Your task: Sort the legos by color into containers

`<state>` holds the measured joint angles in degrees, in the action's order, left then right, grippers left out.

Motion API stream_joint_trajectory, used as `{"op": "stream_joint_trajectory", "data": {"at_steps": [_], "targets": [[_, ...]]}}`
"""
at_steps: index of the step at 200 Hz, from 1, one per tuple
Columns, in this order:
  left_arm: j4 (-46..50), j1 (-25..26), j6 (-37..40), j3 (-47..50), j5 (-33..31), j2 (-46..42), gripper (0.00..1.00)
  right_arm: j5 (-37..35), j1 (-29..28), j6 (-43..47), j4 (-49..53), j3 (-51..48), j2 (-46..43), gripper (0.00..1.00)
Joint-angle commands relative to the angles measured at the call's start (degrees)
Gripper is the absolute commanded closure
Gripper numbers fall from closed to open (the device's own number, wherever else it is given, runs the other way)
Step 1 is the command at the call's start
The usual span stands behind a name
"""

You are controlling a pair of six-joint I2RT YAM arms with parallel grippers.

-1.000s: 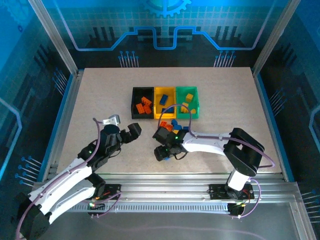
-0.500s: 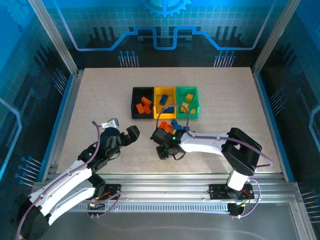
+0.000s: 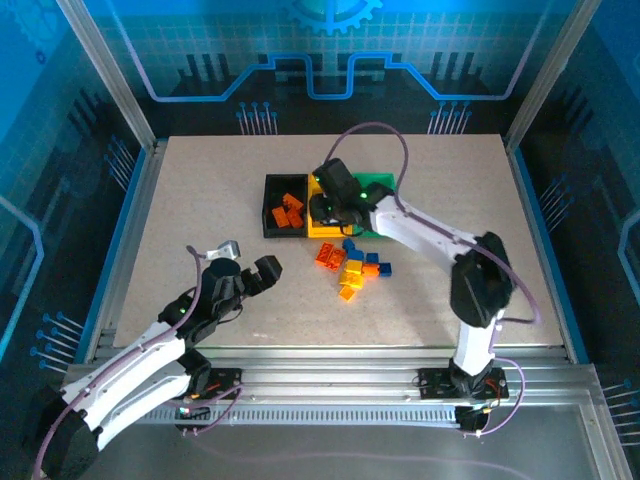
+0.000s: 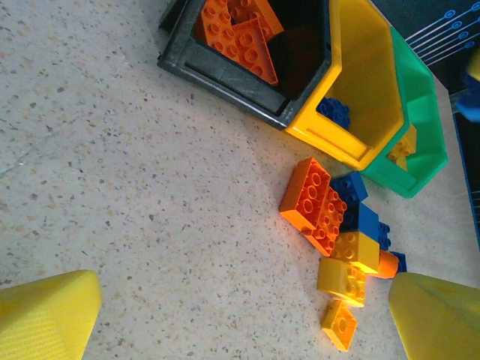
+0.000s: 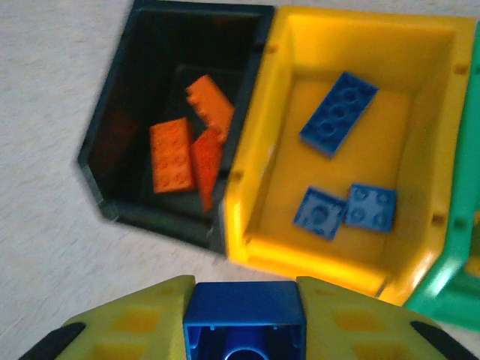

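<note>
A blue brick of glossy plastic, its hollow underside turned to the camera, is clamped between the right fingers, moulded yellow blocks with square recesses. It is held up close to the yellow bin, a smooth open box in which three flat, studded blue bricks lie. Touching that bin's side, the black bin holds three orange plates. A corner of the green bin is seen alongside.

The left fingers, finely grained yellow wedges, are spread wide and empty over the speckled bench.

In the left wrist view a heap of orange, yellow and blue pieces is resolved stud by stud just before the bins, and a yellow brick is seen inside the green bin. In the top view the heap is reduced to coloured specks, while the right arm is seen stretched over the bins.
</note>
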<state>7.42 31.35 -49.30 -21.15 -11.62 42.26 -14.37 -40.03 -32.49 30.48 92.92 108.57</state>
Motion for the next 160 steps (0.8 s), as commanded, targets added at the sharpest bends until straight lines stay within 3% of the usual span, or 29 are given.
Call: {"op": "stream_joint_trajectory", "data": {"at_steps": [1, 50, 69, 93, 117, 160], "targets": [[-0.8, 0.3, -1.0, 1.0, 2.3, -0.2, 0.01, -2.8, 1.7, 0.4, 6.7, 7.5, 8.3, 0.63], [0.2, 0.5, -0.8, 0.9, 3.4, -0.2, 0.01, -1.0, 4.1, -1.7, 11.1, 18.0, 17.7, 0.55], [0.2, 0.5, -0.6, 0.8, 3.6, -0.2, 0.01, 0.5, 4.1, -1.4, 10.2, 18.6, 17.3, 0.44], [0.0, 0.5, -0.2, 0.3, 3.8, -0.1, 0.01, 0.9, 3.8, -0.8, 9.2, 17.3, 13.9, 0.37], [-0.1, 0.5, 0.4, -0.5, 4.0, 0.0, 0.01, 1.7, 3.4, -1.2, 6.0, 10.2, 5.6, 0.33], [-2.4, 0.7, 0.0, -0.5, 6.3, 1.7, 0.01, 2.9, 3.4, -4.7, 0.6, -13.0, -14.7, 0.28]]}}
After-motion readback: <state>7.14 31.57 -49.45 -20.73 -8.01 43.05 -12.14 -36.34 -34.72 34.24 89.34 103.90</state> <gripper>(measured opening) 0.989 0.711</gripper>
